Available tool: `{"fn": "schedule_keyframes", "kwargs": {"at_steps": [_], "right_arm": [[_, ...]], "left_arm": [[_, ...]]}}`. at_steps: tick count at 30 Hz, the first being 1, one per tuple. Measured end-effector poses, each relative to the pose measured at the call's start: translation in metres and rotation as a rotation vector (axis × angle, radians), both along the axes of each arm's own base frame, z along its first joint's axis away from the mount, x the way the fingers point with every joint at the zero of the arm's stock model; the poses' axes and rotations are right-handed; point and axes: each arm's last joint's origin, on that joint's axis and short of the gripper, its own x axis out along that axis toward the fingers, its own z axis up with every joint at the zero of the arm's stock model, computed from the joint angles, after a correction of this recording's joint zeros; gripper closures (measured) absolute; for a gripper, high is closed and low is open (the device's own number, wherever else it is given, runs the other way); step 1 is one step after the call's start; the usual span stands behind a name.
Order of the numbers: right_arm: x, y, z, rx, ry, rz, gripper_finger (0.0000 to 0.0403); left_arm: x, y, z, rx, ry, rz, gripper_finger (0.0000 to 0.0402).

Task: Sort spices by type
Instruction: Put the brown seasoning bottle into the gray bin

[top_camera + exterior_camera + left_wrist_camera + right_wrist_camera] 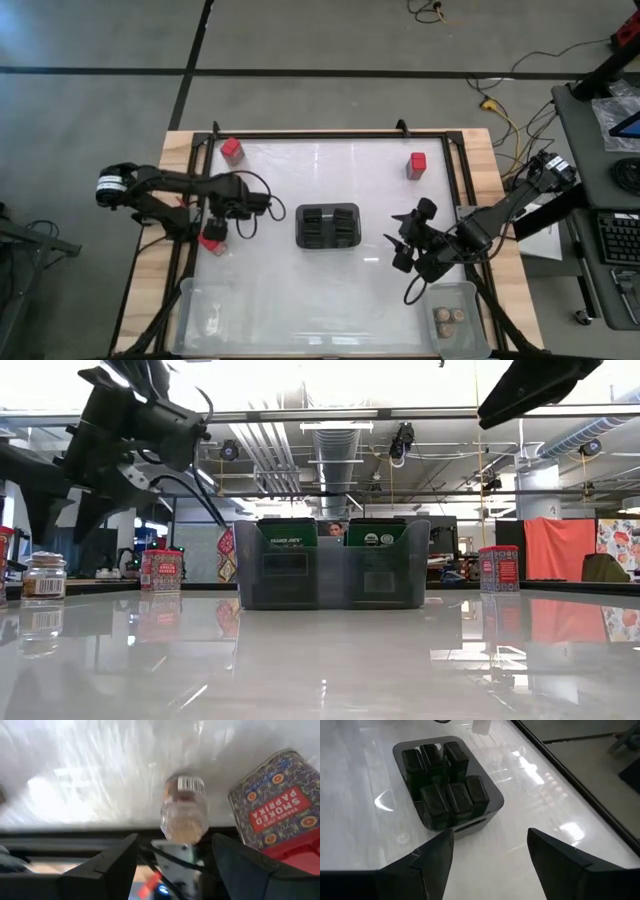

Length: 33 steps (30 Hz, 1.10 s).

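Observation:
My left gripper is open and hovers over the table's left side. In its wrist view a small clear jar with a barcode label stands between and beyond the fingers, untouched, next to a red paprika tin. In the low view the jar and the tin both stand on their bases below the raised gripper. Two more red tins stand at the far left and far right. My right gripper is open, right of the dark holder.
The dark slotted holder sits at the table's middle. Two clear bins stand at the near edge: the left one holds a small pale item, the right one holds round tan-topped jars. A black frame rims the table.

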Motion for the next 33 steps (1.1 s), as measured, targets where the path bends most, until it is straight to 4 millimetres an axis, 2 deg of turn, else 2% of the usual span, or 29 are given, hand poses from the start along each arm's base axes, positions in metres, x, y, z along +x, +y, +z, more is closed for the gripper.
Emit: {"fn": "schedule_keyframes", "kwargs": {"at_steps": [3,7,10,14,18,25,33], "right_arm": [[-0.001,0.001,-0.001,0.015,-0.001,0.001,0.0159],[-0.002,0.004,-0.001,0.017,-0.001,0.015,0.0151],[-0.004,0.006,-0.001,0.01,0.004,0.031,0.0143],[-0.004,0.007,-0.001,0.006,0.007,0.038,0.0135],[-0.004,0.006,-0.003,-0.004,0.016,0.044,0.013],[-0.005,0.007,-0.005,0.007,0.029,0.055,0.0141],[-0.006,0.008,-0.007,0.015,0.031,0.052,0.0153]], "left_arm": [[0.004,-0.003,-0.001,-0.018,-0.021,-0.097,0.0164],[0.004,-0.003,-0.002,-0.031,-0.018,-0.136,0.0164],[0.005,-0.003,-0.004,-0.047,0.007,-0.127,0.0164],[0.008,-0.005,-0.015,-0.154,0.056,-0.076,0.0164],[0.011,-0.002,-0.03,-0.071,0.149,-0.081,0.0163],[0.015,-0.001,-0.045,-0.065,0.23,-0.07,0.0163],[0.001,-0.002,-0.055,-0.103,0.286,-0.032,0.0164]]}}
